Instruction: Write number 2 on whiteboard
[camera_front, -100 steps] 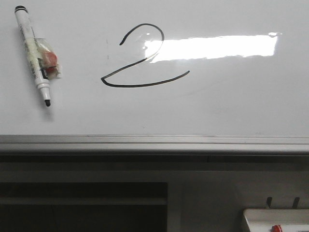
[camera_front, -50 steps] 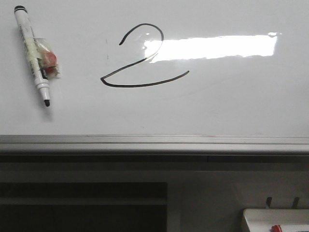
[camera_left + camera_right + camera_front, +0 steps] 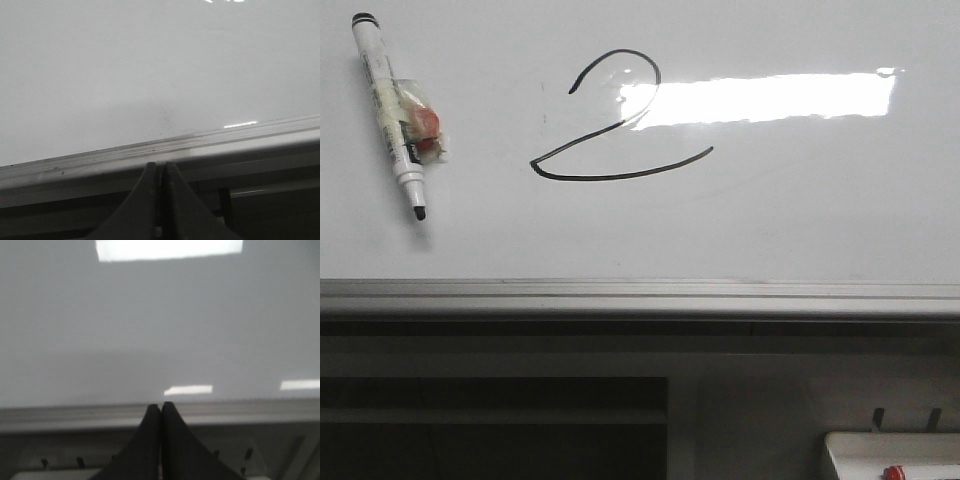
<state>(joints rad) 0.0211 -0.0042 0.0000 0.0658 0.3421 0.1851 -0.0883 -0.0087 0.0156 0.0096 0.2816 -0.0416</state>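
A black hand-drawn number 2 (image 3: 615, 120) is on the glossy whiteboard (image 3: 800, 215), left of the middle in the front view. An uncapped white marker (image 3: 388, 108) with a small clear-and-red piece taped to it lies on the board at the far left, tip toward the rail. Neither gripper shows in the front view. My left gripper (image 3: 160, 167) is shut and empty, at the board's silver rail (image 3: 150, 150). My right gripper (image 3: 160, 407) is shut and empty, also at the rail (image 3: 75, 415). The whiteboard fills the upper part of both wrist views (image 3: 150, 75) (image 3: 150, 315).
The silver-grey rail (image 3: 640, 295) runs along the board's near edge. Below it is a dark shelf opening (image 3: 490, 425). A small white tray (image 3: 890, 455) with a red item (image 3: 892, 472) sits at the lower right.
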